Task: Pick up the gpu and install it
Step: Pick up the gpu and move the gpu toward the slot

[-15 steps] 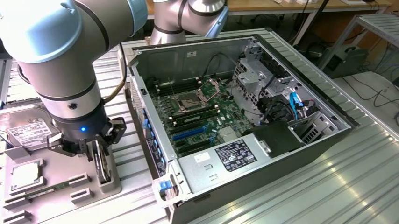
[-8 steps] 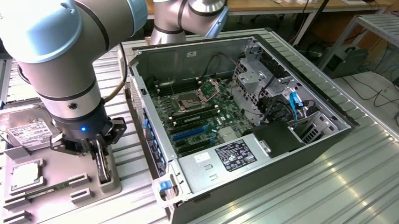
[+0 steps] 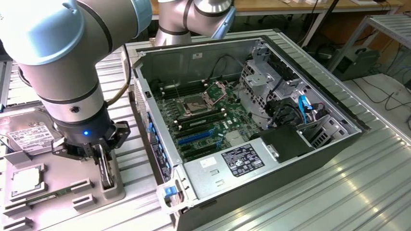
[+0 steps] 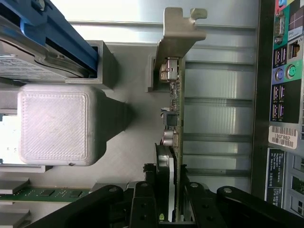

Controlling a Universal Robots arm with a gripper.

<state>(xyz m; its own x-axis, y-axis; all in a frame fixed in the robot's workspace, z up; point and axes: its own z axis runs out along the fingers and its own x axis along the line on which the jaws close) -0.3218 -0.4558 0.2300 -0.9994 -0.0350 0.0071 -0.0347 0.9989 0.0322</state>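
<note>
The gpu (image 3: 107, 178) stands on edge in a slot of the grey holder tray (image 3: 67, 166), at the exterior view's lower left. In the wrist view the gpu (image 4: 174, 109) shows edge-on, a thin dark board with its silver end bracket (image 4: 178, 42) at the far end. My gripper (image 3: 104, 156) has come straight down over it. The black fingers (image 4: 142, 202) press against both faces of the card near its cooler, so the gripper (image 4: 170, 209) is shut on the gpu. The card still rests in the tray.
The open computer case (image 3: 334, 113) lies right of the tray, with the motherboard and its blue slots (image 3: 196, 137) exposed. Its rear port panel (image 4: 285, 71) runs close beside the card. The tray also holds a hard drive (image 3: 29, 137), a processor (image 3: 26, 180) and a green memory stick (image 3: 51, 195).
</note>
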